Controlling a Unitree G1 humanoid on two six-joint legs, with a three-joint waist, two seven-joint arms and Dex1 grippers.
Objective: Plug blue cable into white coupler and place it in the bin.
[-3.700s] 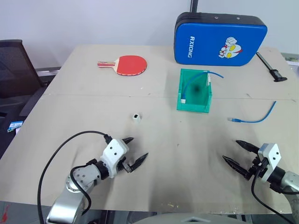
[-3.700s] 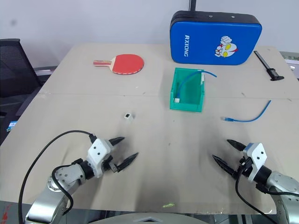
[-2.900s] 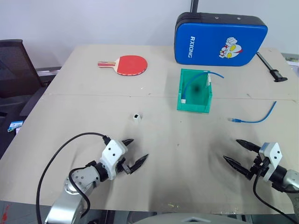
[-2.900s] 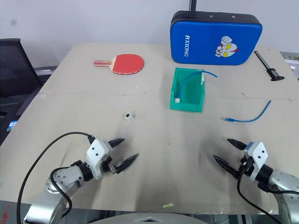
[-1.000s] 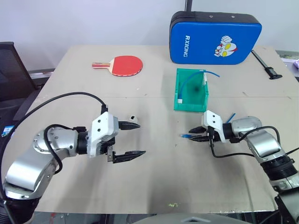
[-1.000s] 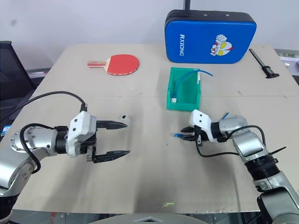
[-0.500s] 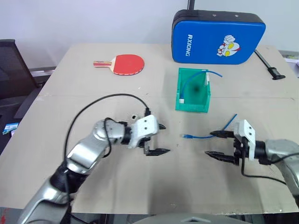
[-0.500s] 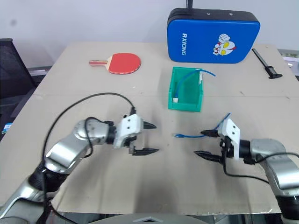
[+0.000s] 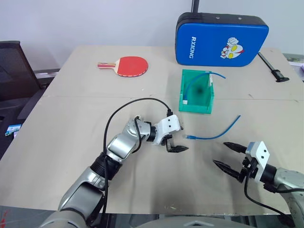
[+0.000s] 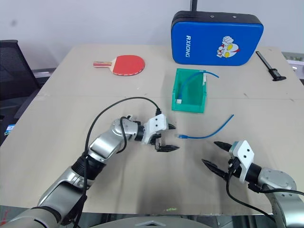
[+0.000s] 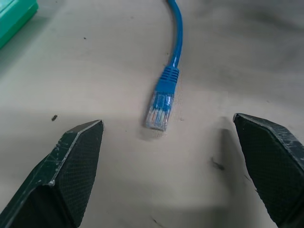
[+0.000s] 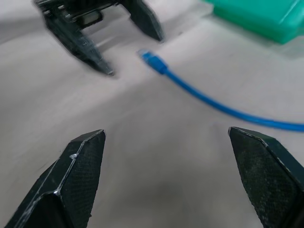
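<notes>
The blue cable (image 9: 213,135) lies curved on the table in front of the bin (image 9: 195,108), its clear plug (image 11: 159,113) pointing towards my left gripper (image 9: 179,138). That gripper is open, one finger (image 11: 76,161) on each side of the plug and not touching it. My right gripper (image 9: 221,153) is open and empty near the table's front edge, a short way from the cable. The white coupler (image 10: 128,117) peeks out just behind my left forearm. The green bin holds another blue cable (image 9: 218,74) that sticks out over its rim.
A red table-tennis paddle (image 9: 130,65) lies at the back left. A big blue padded case (image 9: 221,40) stands behind the bin. A black tool (image 9: 273,66) rests at the back right, and a dark chair (image 9: 14,71) stands off the table's left side.
My right gripper has let go of the cable's plug end, opened and drawn back toward the front edge. My left gripper has swung right, up to the plug.
</notes>
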